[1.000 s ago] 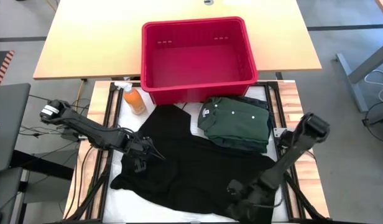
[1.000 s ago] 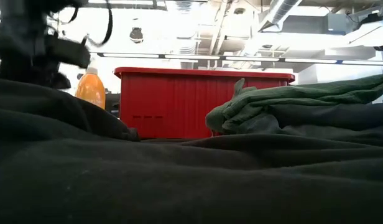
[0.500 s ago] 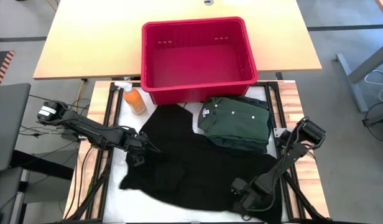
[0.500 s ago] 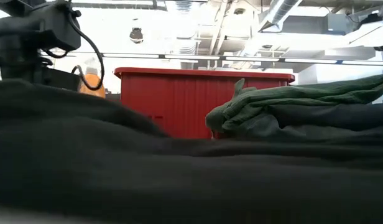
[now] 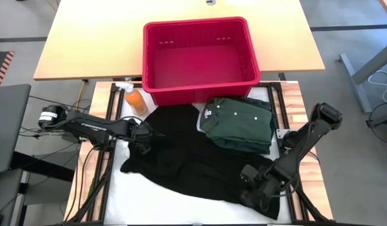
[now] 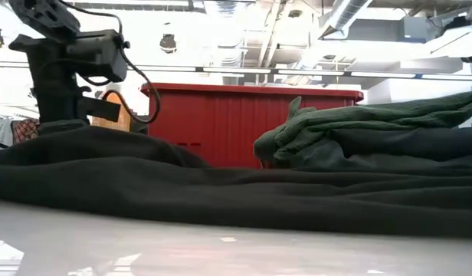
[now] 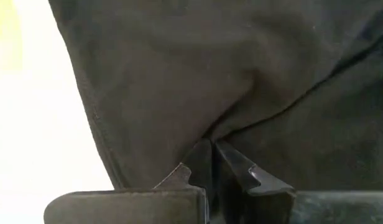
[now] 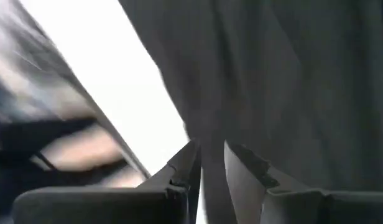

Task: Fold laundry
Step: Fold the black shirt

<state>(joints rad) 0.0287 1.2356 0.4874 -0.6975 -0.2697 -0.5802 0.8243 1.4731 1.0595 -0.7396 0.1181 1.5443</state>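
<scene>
A black garment [image 5: 193, 166] lies spread on the white table top [image 5: 149, 201]; in the low view the black garment [image 6: 221, 192] forms a low ridge across the table. My left gripper [image 5: 144, 143] is shut on its left part, near the hemmed side edge [image 7: 95, 124]. My right gripper [image 5: 259, 191] is part open above its near right corner. A folded green buttoned shirt [image 5: 237, 125] with a white neck label rests flat at the far right, partly on the black cloth; the green shirt [image 6: 358, 130] also shows in the low view. My left gripper pinches a pucker of the black cloth [image 7: 211, 144] between its two fingertips, a little way in from the hemmed side edge. The fingers come from above, pointing steeply down. Creases run into the pinch, and the cloth around it lies on the table. My right gripper has nothing between its two fingers [image 8: 185, 165], above the garment's near right corner. The fingers slant down from above. The cloth lies on the table below them.
A red plastic basket [image 5: 200, 53] stands at the table's far edge, also seen as the red basket [image 6: 244, 123] in the low view. An orange bottle [image 5: 136, 100] stands at the far left. Bare white table shows along the near left.
My left gripper has gone toward the far edge and my right gripper toward the far edge and up. The black garment's near edge and near left part have been drawn back from the near edge, baring white table in front of the low camera.
</scene>
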